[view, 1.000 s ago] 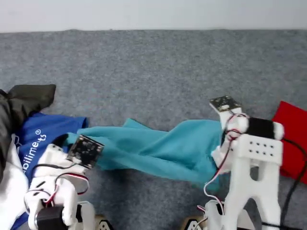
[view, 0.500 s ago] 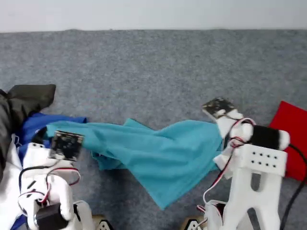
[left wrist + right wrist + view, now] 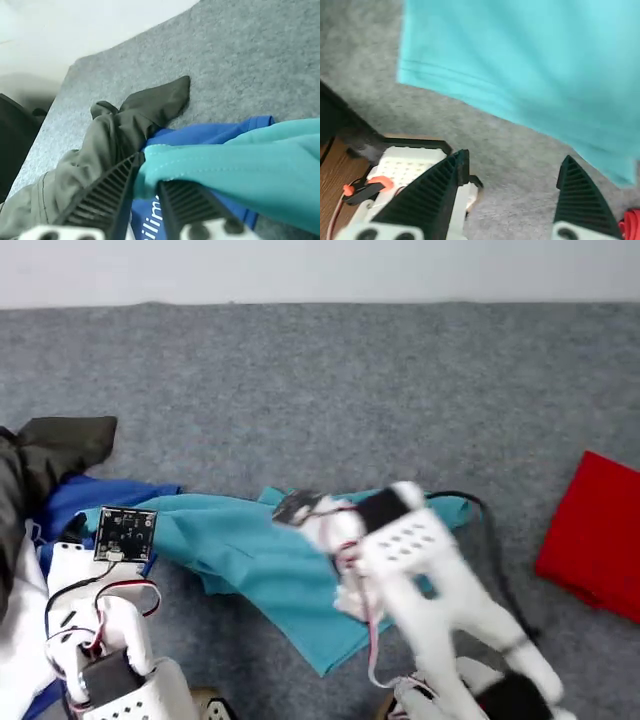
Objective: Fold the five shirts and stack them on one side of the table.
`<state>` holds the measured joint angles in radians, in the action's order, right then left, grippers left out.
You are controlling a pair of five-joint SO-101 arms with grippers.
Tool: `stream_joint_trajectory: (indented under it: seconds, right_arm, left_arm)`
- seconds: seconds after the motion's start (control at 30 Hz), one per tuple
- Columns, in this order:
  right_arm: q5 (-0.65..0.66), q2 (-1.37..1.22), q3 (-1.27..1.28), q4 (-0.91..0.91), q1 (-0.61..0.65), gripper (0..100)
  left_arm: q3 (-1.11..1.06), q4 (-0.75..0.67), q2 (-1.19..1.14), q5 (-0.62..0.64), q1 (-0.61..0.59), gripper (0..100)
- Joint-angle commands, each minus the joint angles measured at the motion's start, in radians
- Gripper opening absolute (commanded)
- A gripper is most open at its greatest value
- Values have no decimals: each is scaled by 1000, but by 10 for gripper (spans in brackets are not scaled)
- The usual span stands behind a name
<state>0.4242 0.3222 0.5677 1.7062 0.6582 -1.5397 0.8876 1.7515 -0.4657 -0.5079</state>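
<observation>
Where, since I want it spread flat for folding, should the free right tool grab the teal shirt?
At the stitched hem corner of the teal shirt, coming from the arms' side. The left tool pinches the other end, and this corner lies at the cloth's edge with bare mat beside it, so the open right tool can likely straddle it.

Grey felt table (image 3: 330, 370); teal shirt (image 3: 240, 545) mid-table; red shirt (image 3: 595, 535) right; blue shirt (image 3: 80, 495), olive shirt (image 3: 60, 440) left
</observation>
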Motion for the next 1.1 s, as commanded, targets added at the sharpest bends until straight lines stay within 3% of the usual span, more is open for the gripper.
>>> stream_joint_trajectory:
  seconds: [0.0, 0.27, 0.43, 0.53, 0.73, 1.07]
  right_arm:
    - [-80, -116, -100, 1, 116, 284]
    - [-98, -259, -213, 10, 260, 284]
    - [-232, -320, -218, -2, 364, 284]
    - [-241, -343, -219, -38, 395, 284]
    - [-245, -349, -212, -145, 403, 284]
    - [-451, -355, -210, -298, 420, 285]
  left_arm:
    - [10, -31, 12, -8, -6, 14]
    - [10, -31, 12, -8, -6, 14]
    - [7, -31, 12, -5, -6, 14]
    - [7, -38, 12, -3, -6, 14]
    - [-28, -143, 8, -5, -66, 14]
    - [-119, -176, 11, -57, -144, 14]
